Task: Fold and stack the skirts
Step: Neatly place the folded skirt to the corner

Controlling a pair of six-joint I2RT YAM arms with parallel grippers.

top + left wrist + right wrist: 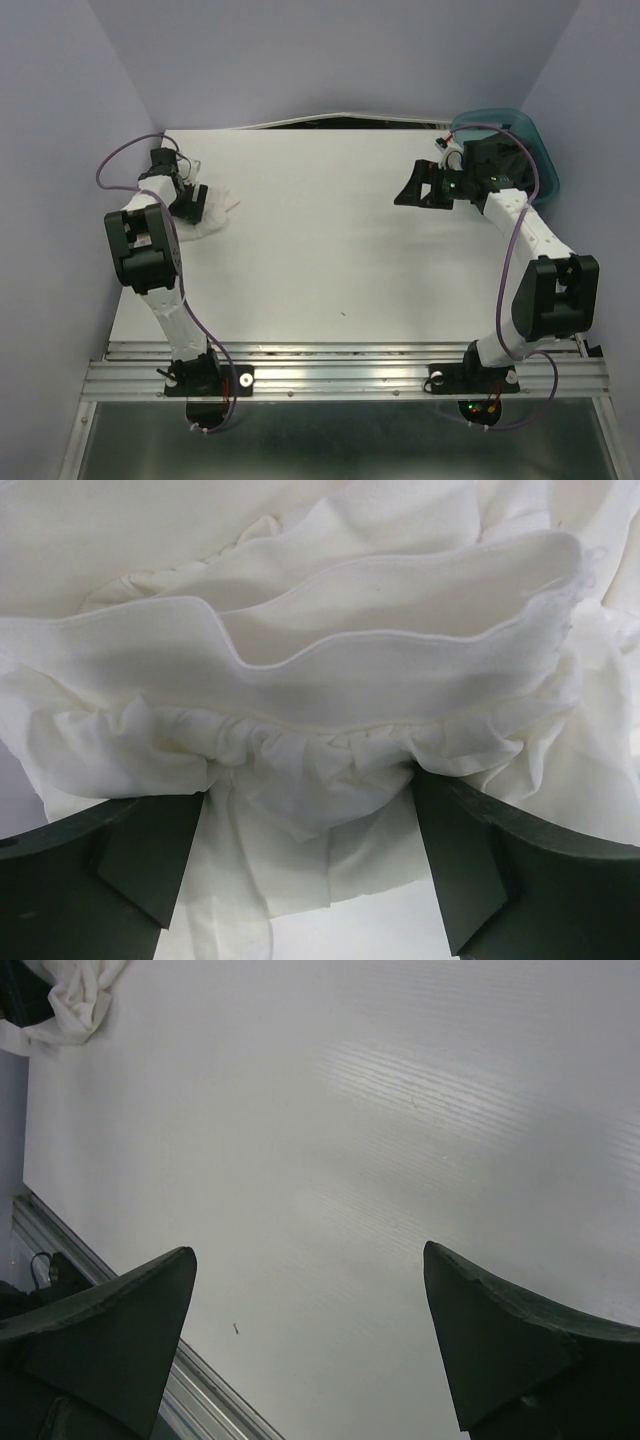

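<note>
White skirt [320, 670], soft ruffled cloth with wavy hems, lies bunched at the table's [330, 250] far left, its edges cut off. Left gripper [310, 785] is spread wide around a ruffle; right gripper [308, 1252] is spread above the table.

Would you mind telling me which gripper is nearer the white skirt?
Left. The left gripper is at the white skirt, open jaws either side of a ruffle; the right gripper is across the table by the bin.

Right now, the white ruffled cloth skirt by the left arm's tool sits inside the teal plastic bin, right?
No. The white ruffled cloth skirt by the left arm's tool lies on the white table, not inside the teal plastic bin at the far right corner, as the top view shows.
</note>
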